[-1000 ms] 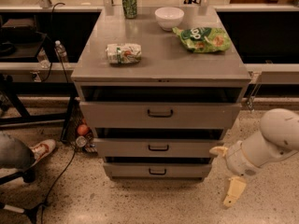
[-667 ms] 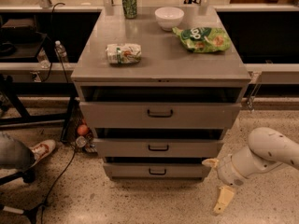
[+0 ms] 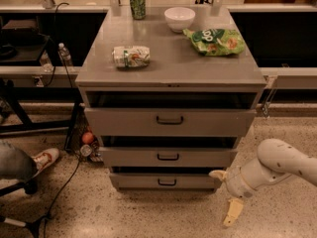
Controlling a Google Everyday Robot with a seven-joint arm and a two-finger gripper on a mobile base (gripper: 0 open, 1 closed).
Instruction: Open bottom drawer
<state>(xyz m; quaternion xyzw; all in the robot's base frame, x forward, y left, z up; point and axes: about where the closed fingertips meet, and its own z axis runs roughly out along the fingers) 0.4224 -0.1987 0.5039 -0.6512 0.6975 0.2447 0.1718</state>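
The bottom drawer (image 3: 166, 181) is the lowest and narrowest of three grey fronts on the cabinet, with a small black handle (image 3: 167, 182) at its centre. Its front sits about flush with the drawer above. My gripper (image 3: 225, 198) hangs low at the cabinet's lower right corner, to the right of the drawer front and apart from the handle. One finger (image 3: 217, 174) points left toward the cabinet corner, and the other finger (image 3: 232, 212) points down to the floor, so the gripper is open with nothing in it.
On the cabinet top (image 3: 171, 58) are a green can (image 3: 137, 3), a white bowl (image 3: 179, 18), a green chip bag (image 3: 215, 41) and a lying can (image 3: 131, 56). A person's shoe (image 3: 44, 158), cables and a small ball (image 3: 87, 137) are at the left on the floor.
My arm has moved left and down, bringing the gripper from right of the cabinet to its lower right corner. The drawers have not moved.
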